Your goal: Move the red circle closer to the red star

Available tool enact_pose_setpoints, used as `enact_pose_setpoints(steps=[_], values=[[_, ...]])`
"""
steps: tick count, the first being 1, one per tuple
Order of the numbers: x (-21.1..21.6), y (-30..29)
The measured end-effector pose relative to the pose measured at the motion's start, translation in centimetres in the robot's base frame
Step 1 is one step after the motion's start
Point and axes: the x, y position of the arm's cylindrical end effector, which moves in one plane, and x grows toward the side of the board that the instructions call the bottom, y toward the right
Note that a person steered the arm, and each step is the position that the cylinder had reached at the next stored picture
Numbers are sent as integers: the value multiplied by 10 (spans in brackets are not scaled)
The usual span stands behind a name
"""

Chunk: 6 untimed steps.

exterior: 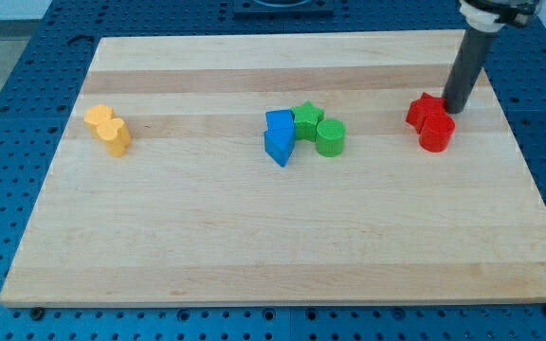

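Tool, a dark rod without jaws, gripping nothing; my tip [456, 111] just beside red star [423, 110], on its right, near view's right. Going left to right on table [254, 246]: two yellow blocks [108, 130] touching, at left; two blue blocks [279, 136] at centre; green star [306, 117] and green circle [330, 136] touching; red circle [436, 134] against red star's lower right
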Motion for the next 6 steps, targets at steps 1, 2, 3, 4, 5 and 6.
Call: enact_pose_setpoints(steps=[1, 2, 3, 4, 5, 6], values=[[10, -37], [11, -58], [7, -39], [8, 20], [36, 41], [53, 17]])
